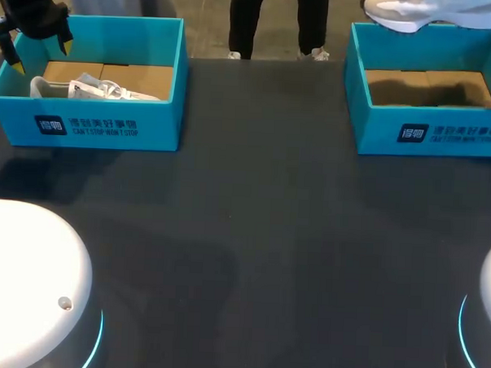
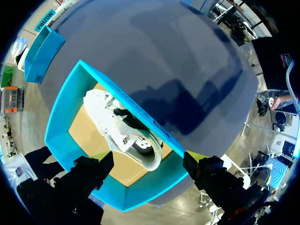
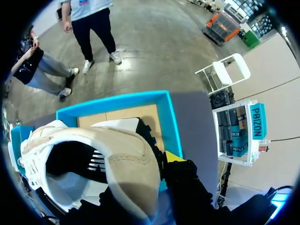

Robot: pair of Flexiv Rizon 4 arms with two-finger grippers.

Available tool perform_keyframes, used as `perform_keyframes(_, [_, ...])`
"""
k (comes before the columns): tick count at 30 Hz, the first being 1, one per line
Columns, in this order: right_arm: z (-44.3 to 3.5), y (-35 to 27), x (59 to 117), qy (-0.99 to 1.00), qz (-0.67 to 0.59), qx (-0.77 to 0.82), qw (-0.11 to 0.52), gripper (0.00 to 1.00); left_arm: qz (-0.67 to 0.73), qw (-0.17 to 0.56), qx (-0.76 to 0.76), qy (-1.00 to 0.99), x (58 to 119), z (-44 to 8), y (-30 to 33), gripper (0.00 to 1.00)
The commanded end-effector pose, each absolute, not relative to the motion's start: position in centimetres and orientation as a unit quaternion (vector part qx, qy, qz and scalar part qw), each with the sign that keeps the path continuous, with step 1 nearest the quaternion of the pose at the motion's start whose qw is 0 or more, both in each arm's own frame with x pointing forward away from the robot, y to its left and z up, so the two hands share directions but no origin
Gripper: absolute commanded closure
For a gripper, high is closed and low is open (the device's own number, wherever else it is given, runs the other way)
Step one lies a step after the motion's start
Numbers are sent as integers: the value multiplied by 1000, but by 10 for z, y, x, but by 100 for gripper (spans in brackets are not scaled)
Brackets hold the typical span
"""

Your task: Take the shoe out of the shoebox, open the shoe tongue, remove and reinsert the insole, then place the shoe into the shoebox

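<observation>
Left gripper [image 2: 147,158] hangs right over the teal cardboard shoebox [image 1: 85,128], fingers spread wide with nothing in them. A white mesh sneaker [image 2: 124,131] lies inside. Well right of that box, the right gripper [image 3: 157,172] is pinching a white-and-beige sneaker [image 3: 117,159] above a second teal box [image 1: 427,135]. Shoes look light and floppy, so I'd grab the firmer heel collar.

Only print on the table, head view: white logo + 2 txt lines on front wall of teal cardboard shoebox [image 1: 85,126] upper left, same on second teal cardboard shoebox [image 1: 443,134] upper right.
</observation>
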State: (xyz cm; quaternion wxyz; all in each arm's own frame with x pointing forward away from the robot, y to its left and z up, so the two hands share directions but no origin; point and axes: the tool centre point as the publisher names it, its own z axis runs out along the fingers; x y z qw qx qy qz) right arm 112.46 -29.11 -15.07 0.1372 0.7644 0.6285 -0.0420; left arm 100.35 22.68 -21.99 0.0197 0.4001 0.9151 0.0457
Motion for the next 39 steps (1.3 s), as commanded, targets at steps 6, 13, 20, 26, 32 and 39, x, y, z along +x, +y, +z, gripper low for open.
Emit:
perform_keyframes(6, [-140, -256, 1064, 625, -24, 759, 177, 100, 47, 20, 400, 915, 1002, -219, 227, 0])
perform_keyframes(13, [-134, -225, 1032, 634, -36, 750, 186, 100, 47, 20, 400, 915, 1002, -219, 227, 0])
perform_keyframes(20, [-129, -196, 1005, 642, -39, 744, 182, 100, 47, 20, 400, 915, 1002, -219, 227, 0])
perform_keyframes(26, [-133, -170, 984, 645, -40, 743, 173, 100, 47, 20, 400, 915, 1002, -219, 227, 0])
perform_keyframes(32, [-138, -145, 966, 650, -45, 740, 168, 100, 47, 20, 400, 915, 1002, -219, 227, 0])
perform_keyframes(39, [-137, -125, 945, 640, -60, 747, 169, 100, 47, 20, 400, 915, 1002, -219, 227, 0])
